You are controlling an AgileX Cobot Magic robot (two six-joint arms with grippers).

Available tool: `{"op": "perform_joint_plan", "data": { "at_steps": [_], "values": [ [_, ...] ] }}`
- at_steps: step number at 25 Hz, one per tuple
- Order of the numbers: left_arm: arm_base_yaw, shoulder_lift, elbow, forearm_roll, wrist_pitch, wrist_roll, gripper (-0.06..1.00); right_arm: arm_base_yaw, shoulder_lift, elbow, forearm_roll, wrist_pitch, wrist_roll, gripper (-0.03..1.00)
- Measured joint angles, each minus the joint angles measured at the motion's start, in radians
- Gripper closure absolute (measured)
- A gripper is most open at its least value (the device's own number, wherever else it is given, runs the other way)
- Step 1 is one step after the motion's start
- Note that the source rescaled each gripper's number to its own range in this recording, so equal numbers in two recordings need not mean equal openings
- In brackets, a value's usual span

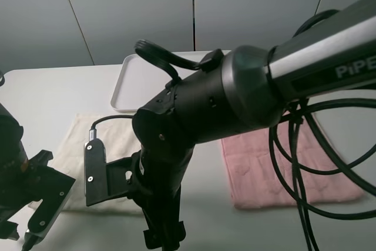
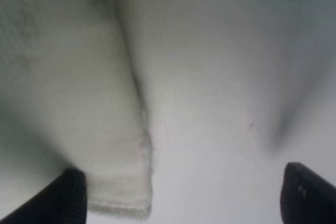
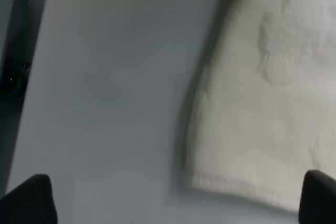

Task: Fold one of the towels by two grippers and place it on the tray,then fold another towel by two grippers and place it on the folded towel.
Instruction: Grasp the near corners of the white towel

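Grey wall panels [image 1: 129,10] back the pale counter [image 1: 53,92], which only the high camera shows whole, though my right arm [image 1: 235,98] hides its middle. At the back lies the white tray [image 1: 132,83], with the cream towel [image 1: 114,145] flat before it on the left and the pink towel [image 1: 282,168] on the right. The wrist views show my left tool [image 2: 186,198] and right tool [image 3: 173,200] spread wide and gripping nothing. Each hangs over a near corner of the cream towel, with bare counter beside it.
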Motion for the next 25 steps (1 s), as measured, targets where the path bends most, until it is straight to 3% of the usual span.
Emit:
{"op": "perform_joint_plan", "data": {
  "at_steps": [14,25],
  "values": [
    [0.0,0.0,0.0,0.0,-0.002,-0.014,-0.02,0.048,0.117,-0.044,-0.164,0.05,0.183,-0.03],
    [0.0,0.0,0.0,0.0,-0.002,-0.014,-0.02,0.052,0.123,-0.046,-0.178,0.06,0.238,-0.03]
  ]
}}
